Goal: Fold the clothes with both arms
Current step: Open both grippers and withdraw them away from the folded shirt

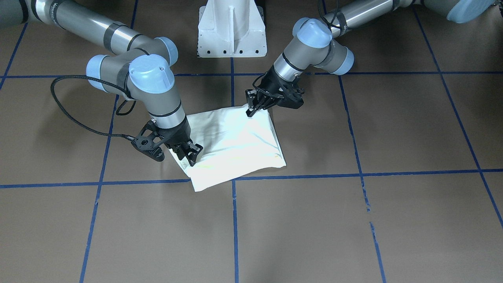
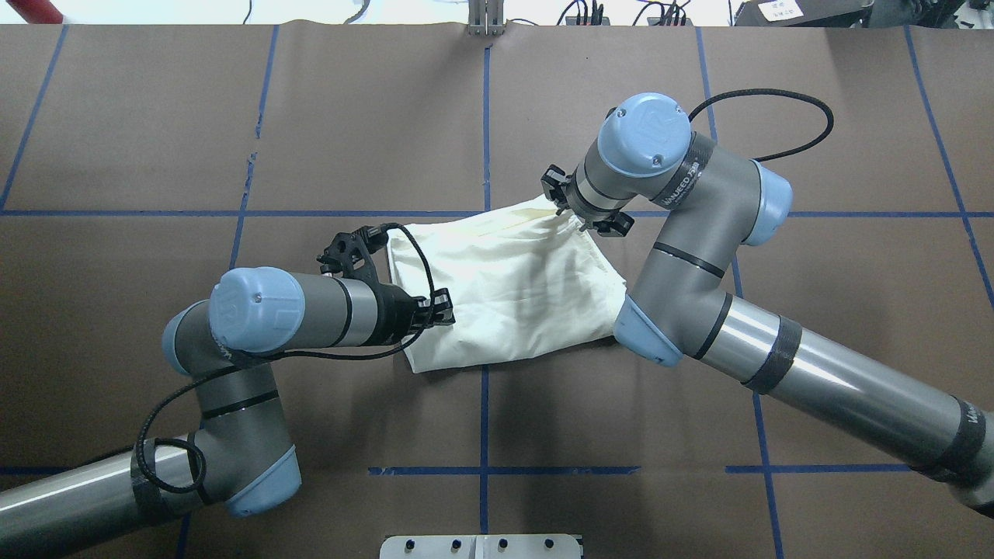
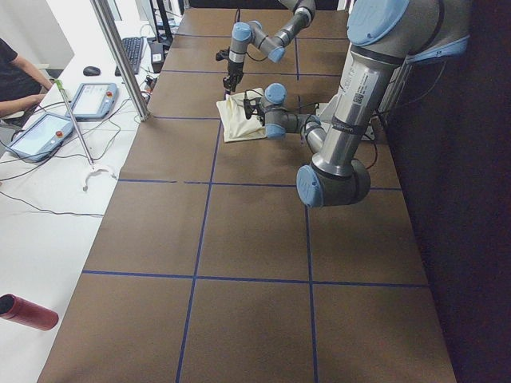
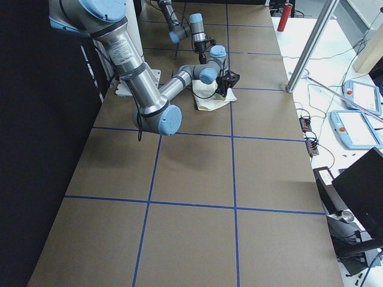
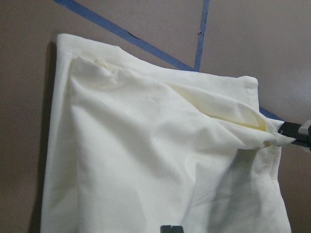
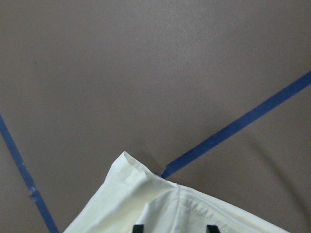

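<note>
one cream cloth [image 2: 512,287], already doubled into a compact pad, lies mid-table [image 2: 233,116] across a blue tape line [image 2: 485,116]. clock dirs are per the overhead view, 12 = away from robot. the pad's long axis runs approx 9-to-3, w/ the 3 end tipped a bit toward 2.

left gripper [image 1: 250,111] is at the pad's 8 o'clock end, low over the near edge and pointing toward 3. nearly the whole cloth lies ahead of it at 3. its fingertips [image 5: 164,229] show together in the left wrist view. can't tell if any cloth is nipped between them.

right gripper [image 2: 571,218] is at the opposite corner, approx 1 o'clock, pointing down. the cloth lies from it toward 7–8. its fingertips [image 6: 138,229] stand apart in the right wrist view w/ the corner hem between them, not clamped as far as i can see. the left wrist view shows the top layer puckered up toward that corner, against one finger.

judgement: the 2 grippers sit on a diagonal across the pad, each nearest its own end, so the next fold prob. turns on that. the right gripper is opening to let go of its corner. risk: only the top layer gets picked and the under layers slide.
</note>
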`<action>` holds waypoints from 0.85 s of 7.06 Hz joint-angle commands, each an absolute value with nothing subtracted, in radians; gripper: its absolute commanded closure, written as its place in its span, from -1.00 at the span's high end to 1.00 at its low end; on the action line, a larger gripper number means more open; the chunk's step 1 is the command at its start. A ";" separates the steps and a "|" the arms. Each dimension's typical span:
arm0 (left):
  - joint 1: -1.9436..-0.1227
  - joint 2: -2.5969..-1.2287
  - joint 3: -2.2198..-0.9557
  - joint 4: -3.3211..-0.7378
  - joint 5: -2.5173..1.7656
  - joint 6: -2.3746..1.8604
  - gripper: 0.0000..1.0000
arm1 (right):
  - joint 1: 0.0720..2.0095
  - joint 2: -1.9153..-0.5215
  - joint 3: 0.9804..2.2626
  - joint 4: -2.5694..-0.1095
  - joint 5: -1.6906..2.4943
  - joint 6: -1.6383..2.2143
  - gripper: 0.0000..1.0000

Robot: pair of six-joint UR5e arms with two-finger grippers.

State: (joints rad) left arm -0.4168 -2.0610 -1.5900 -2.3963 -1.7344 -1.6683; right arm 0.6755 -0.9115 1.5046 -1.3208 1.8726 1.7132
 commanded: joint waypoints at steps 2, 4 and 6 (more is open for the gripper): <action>-0.403 -2.001 -1.583 -2.382 -1.712 -1.599 -1.00 | 0.733 -0.930 1.532 -1.321 1.976 1.680 1.00; -0.420 -1.994 -1.731 -2.196 -1.717 -1.588 -1.00 | 0.732 -0.933 1.534 -1.319 1.974 1.680 1.00; -0.452 -1.968 -1.759 -2.140 -1.703 -1.585 -1.00 | 0.732 -0.949 1.535 -1.319 1.974 1.678 1.00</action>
